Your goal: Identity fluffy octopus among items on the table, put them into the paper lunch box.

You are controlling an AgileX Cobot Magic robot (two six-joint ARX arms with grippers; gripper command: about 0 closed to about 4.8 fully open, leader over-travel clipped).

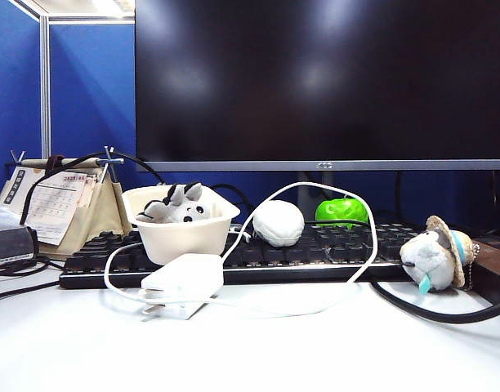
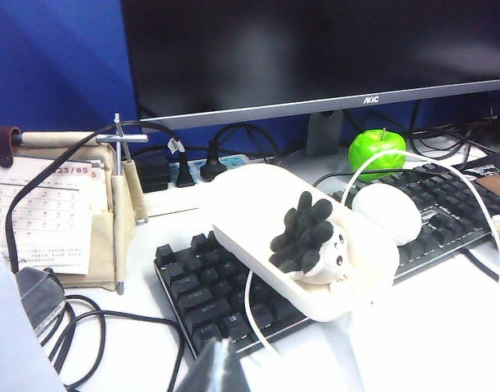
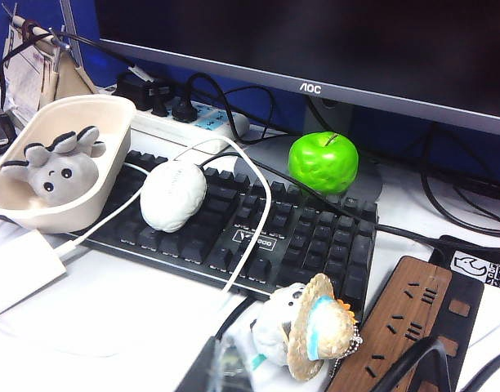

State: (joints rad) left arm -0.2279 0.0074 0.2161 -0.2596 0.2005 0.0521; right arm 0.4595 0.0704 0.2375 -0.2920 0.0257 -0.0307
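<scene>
The fluffy octopus (image 1: 178, 208) is a small grey plush with black bead eyes, and it lies inside the paper lunch box (image 1: 185, 241). The cream box rests on the left end of a black keyboard. In the left wrist view the octopus (image 2: 311, 241) lies tentacles up in the box (image 2: 242, 188), well beyond my left gripper (image 2: 220, 363), whose fingers meet with nothing between them. In the right wrist view the octopus (image 3: 58, 167) faces out of the box (image 3: 62, 216). My right gripper (image 3: 225, 363) is shut and empty, held up in the air well short of the straw-hat plush. Neither gripper appears in the exterior view.
On the black keyboard (image 1: 315, 253) lies a white ball (image 1: 279, 222), with a green apple (image 1: 341, 211) behind it. A grey plush with straw hat (image 1: 436, 253) sits at the right. A white power adapter (image 1: 183, 282) with looping cable lies in front, a desk calendar (image 1: 58, 200) stands at the left, and a wooden power strip (image 3: 413, 327) lies at the right.
</scene>
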